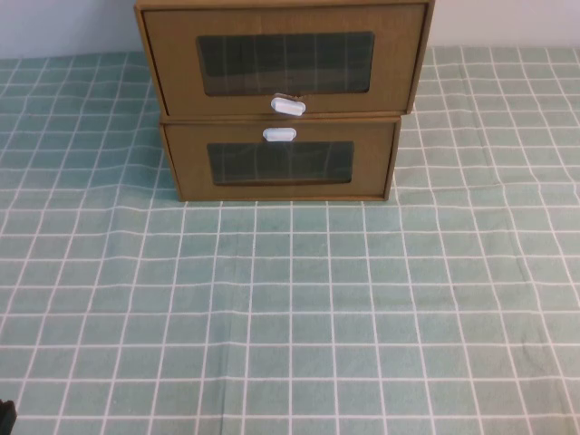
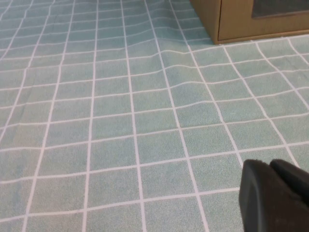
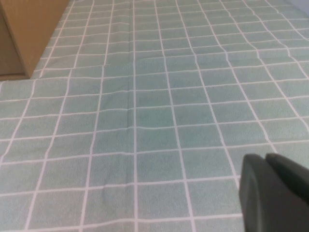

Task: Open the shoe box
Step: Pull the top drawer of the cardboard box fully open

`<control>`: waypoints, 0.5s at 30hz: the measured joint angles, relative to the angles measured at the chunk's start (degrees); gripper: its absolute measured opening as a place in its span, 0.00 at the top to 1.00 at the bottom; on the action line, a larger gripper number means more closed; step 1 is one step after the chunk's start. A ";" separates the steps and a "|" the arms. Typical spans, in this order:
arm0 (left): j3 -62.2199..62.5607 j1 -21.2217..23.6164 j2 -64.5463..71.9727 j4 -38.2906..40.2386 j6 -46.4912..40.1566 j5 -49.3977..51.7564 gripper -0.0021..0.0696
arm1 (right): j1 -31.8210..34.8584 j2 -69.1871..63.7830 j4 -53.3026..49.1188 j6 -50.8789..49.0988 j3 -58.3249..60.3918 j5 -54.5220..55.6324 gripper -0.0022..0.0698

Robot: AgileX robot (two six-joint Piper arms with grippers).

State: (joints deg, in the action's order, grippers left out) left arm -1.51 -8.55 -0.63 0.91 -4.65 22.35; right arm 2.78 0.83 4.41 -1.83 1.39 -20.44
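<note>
Shoe box (image 1: 283, 91) well apart from near-side left claw (image 2: 269, 167) and right claw (image 3: 266, 160)

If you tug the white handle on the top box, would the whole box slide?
Likely somewhat: the top box merely rests on the lower box and looks like light cardboard. Its small smooth handle may slip when gripped. The left gripper and right gripper hang low over the tablecloth, both shut, away from it.

Two brown cardboard shoe boxes, stacked and shut.
The upper box (image 1: 172, 63) sat on the lower box (image 1: 186, 168), far middle of the counter (image 1: 290, 317); each front had a dark window (image 1: 285, 63) and white handle (image 1: 288, 106).
</note>
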 joint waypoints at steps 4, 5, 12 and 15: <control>0.00 0.00 0.00 0.34 0.12 0.00 0.98 | 0.00 0.00 0.00 0.00 0.00 0.00 0.99; 0.00 0.00 0.00 0.35 0.12 0.00 0.98 | 0.00 0.00 0.00 0.00 0.00 0.00 0.99; 0.00 0.00 0.00 0.47 0.23 0.00 0.98 | 0.00 0.00 0.00 0.00 0.00 0.00 0.99; 0.00 0.00 0.00 0.47 0.23 0.00 0.98 | 0.00 0.00 0.00 0.00 0.00 0.00 0.99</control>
State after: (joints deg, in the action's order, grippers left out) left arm -1.51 -8.55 -0.63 1.38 -4.42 22.35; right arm 2.78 0.83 4.41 -1.83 1.39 -20.44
